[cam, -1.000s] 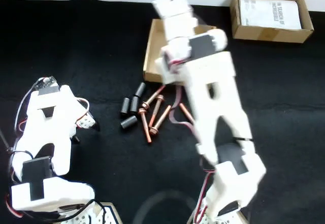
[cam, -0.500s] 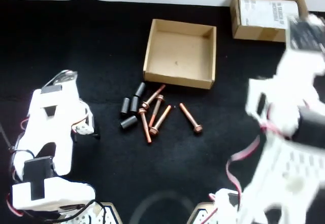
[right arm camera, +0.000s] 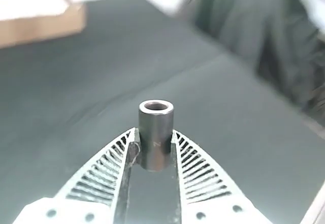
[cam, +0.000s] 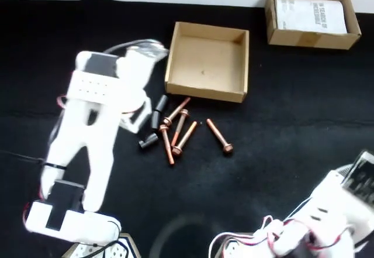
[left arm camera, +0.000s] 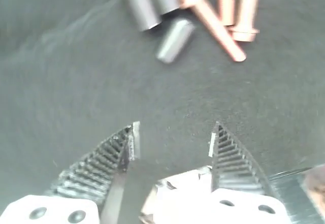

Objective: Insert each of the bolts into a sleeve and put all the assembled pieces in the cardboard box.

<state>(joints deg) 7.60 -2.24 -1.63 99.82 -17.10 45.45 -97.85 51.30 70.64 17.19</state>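
Several copper bolts (cam: 175,130) lie on the black table in front of the open cardboard box (cam: 175,53), one bolt (cam: 219,136) a little apart from the rest. Dark sleeves (cam: 158,103) lie just beside them, partly hidden under my left arm (cam: 93,112). In the left wrist view my left gripper (left arm camera: 174,135) hangs open above bare cloth, short of three sleeves (left arm camera: 174,41) and the bolts (left arm camera: 218,26). My right gripper (right arm camera: 154,132) is shut on an upright dark sleeve (right arm camera: 156,120). The right arm (cam: 333,217) sits at the near right corner.
A second cardboard box (cam: 310,35) holding a printed sheet stands at the far right. A pale wall edge borders the back of the black cloth (cam: 292,112), which is open between the bolts and the right arm.
The right arm swung from over the cardboard box back to the near right corner. The left arm stretched forward and now stands over the sleeves.
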